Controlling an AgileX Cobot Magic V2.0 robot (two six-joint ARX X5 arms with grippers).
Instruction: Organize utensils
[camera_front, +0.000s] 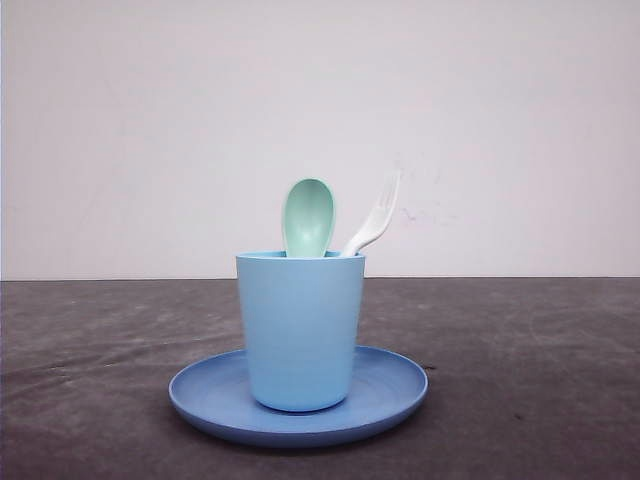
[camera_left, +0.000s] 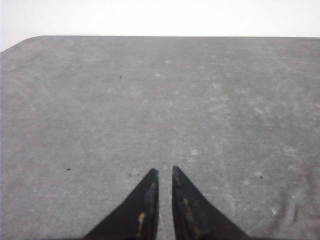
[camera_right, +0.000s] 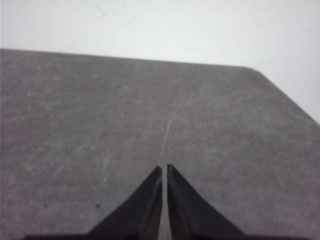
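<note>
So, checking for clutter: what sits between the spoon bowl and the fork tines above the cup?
Nothing: the front view shows bare wall between spoon and fork.

Dark grey table (camera_front: 540, 340), round blue plate (camera_front: 395, 385) on it

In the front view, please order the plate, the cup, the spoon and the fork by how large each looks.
1. Plate, widest.
2. Cup, tallest, narrower than the plate.
3 and 4. Spoon and fork: their lower parts are hidden in the cup and the parts showing look alike, so I leave them unranked.
</note>
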